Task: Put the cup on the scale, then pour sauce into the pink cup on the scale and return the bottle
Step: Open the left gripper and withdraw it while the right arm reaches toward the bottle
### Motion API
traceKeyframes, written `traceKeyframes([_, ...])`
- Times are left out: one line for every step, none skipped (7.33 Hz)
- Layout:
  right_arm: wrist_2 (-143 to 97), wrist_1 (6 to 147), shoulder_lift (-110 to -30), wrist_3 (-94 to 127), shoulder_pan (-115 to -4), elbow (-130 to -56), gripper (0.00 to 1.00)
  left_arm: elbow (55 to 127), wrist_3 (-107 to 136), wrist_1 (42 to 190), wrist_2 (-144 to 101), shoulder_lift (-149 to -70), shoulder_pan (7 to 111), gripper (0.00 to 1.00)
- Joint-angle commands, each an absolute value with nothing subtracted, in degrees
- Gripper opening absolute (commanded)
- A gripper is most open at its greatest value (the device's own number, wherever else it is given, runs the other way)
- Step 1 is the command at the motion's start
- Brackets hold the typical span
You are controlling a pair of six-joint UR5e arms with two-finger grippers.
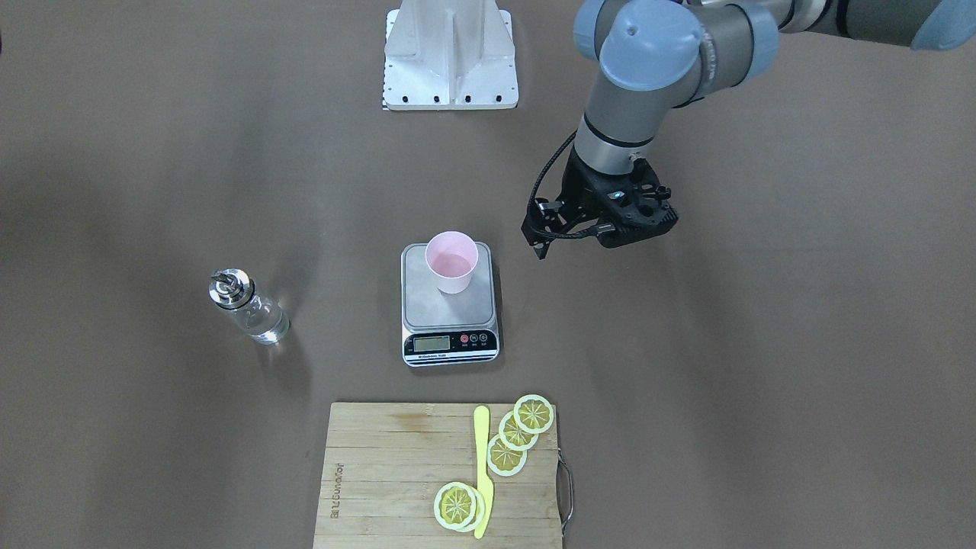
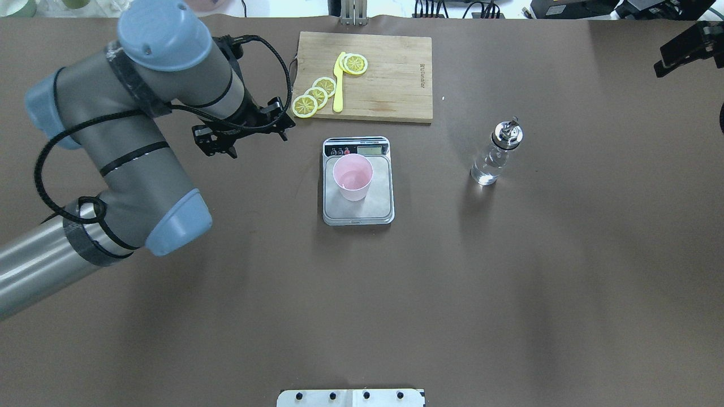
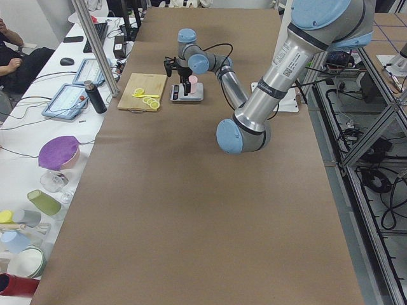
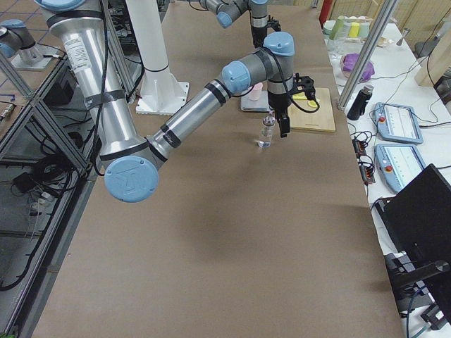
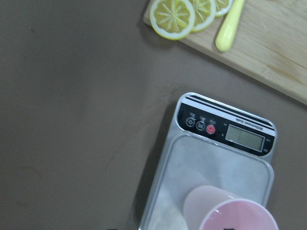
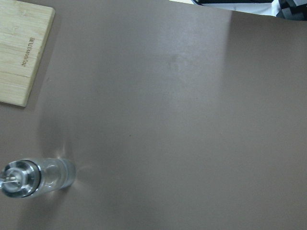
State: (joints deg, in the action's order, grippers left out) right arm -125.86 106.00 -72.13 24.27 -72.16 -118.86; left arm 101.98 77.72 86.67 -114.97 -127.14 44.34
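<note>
The pale pink cup (image 1: 451, 261) stands upright on the steel platform of the scale (image 1: 450, 309) at the table's middle; both also show in the overhead view, the cup (image 2: 353, 176) on the scale (image 2: 380, 199). My left gripper (image 2: 243, 138) hangs beside the scale on its left, apart from the cup, empty and apparently open. The clear glass bottle (image 2: 496, 155) with its metal spout stands upright on the table to the scale's right, with clear liquid inside. My right gripper (image 2: 681, 51) is high, far right of the bottle; its jaws are open. The right wrist view shows the bottle (image 6: 38, 176) from above.
A wooden cutting board (image 2: 390, 73) with lemon slices (image 2: 317, 95) and a yellow knife (image 2: 338, 82) lies just beyond the scale. The robot's white base plate (image 2: 350, 397) sits at the near edge. Bare brown table lies between the scale and the bottle.
</note>
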Motion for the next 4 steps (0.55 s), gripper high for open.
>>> traceKeyframes([-124.5,98.5,-76.4,31.9,-66.5,-127.0,1.0,104.9,68.9,84.5,-118.8,-123.0,49.9,0.98])
traceKeyframes([-121.3,90.6,-80.7,37.9,-62.6,-128.4,1.0,105.5,66.5,84.5,-118.8,-120.6,50.6,0.98])
traceKeyframes([-112.6,80.2,-85.2,45.8,-55.2,-128.6,1.0,105.4,64.8,84.5,-118.8,-119.7,51.3,0.98])
traceKeyframes([-102.8,72.0,-90.2,51.0,-47.4,-128.6,1.0,105.5,64.2,84.6,-118.9,-119.1,51.6,0.98])
